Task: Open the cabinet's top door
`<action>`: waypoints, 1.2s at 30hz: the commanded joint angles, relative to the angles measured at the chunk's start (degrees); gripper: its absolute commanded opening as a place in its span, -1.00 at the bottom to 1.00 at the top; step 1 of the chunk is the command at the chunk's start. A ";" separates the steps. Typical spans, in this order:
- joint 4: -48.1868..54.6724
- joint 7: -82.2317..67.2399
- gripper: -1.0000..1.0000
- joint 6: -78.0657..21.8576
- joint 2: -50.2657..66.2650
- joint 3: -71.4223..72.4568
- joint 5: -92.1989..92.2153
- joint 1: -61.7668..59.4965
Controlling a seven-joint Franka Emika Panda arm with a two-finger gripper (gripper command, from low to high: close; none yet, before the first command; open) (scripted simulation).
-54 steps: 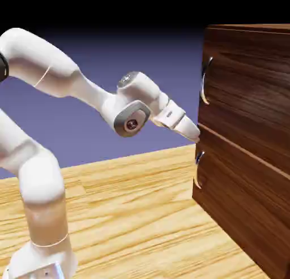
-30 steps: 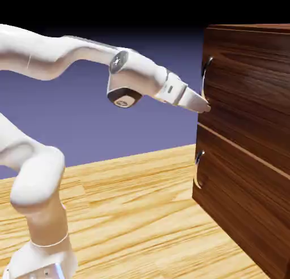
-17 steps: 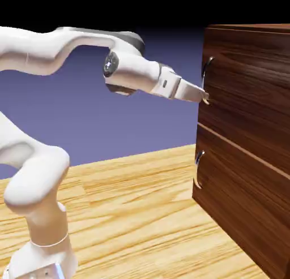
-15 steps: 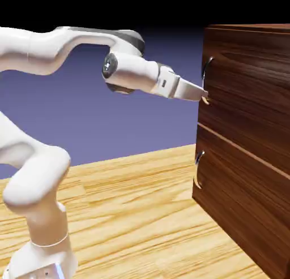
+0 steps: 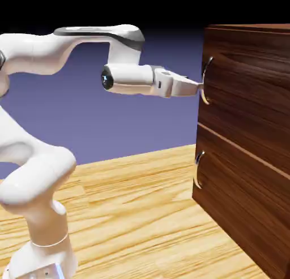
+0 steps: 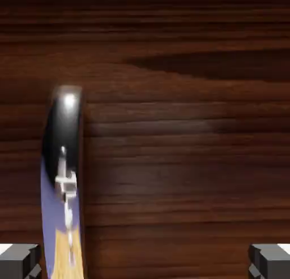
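Pincer, one: white body, grey tips, standing wide, with nothing gripped between them. Level with the top door's handle, at the near edge of the cabinet. In the hand view the handle is between the tips, close to the left-hand one and well apart from the right-hand one; whether they touch, I cannot tell.

Top door, one: directly ahead of the pincer, shut; broad flat panel, dark brown wood grain with blackish streaks. Its handle: slim upright bow, polished silver, mirroring blue-violet and pale wood.

Lower panel, one: below the pincer, matching grain, parted from the door by a thin paler strip; second curved silver handle.

Arm, one: behind the pincer, smooth white rounded segments, dark trim.

Surface, one: beneath the pincer, yellow wood, wavy grain.
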 commanded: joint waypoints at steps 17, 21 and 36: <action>11.65 -18.68 1.00 -2.28 1.92 15.30 24.70 -18.00; 9.62 -21.26 -1.00 -3.10 3.42 12.12 24.70 -13.85; -0.25 -39.18 -1.00 -4.93 10.47 -14.54 24.89 17.30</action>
